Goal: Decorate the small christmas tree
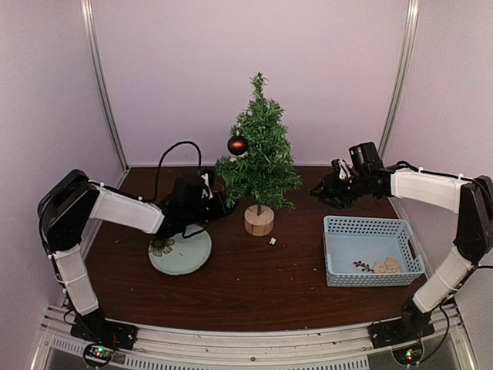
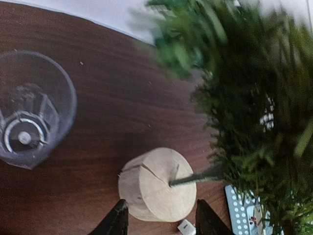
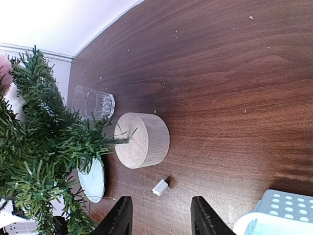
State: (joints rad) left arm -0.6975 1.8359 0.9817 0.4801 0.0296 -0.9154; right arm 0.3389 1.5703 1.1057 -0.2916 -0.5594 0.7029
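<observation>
Left wrist | small christmas tree (image 2: pixel 254 122) stood upright, stump base (image 2: pixel 156 186) just ahead of spread, empty left jaws | right jaws spread, empty, farther off

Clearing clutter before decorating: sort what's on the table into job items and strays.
Job: small christmas tree; bauble hanging on it; blue basket holding small decorations.
Strays: plate; glass; small white piece.
</observation>
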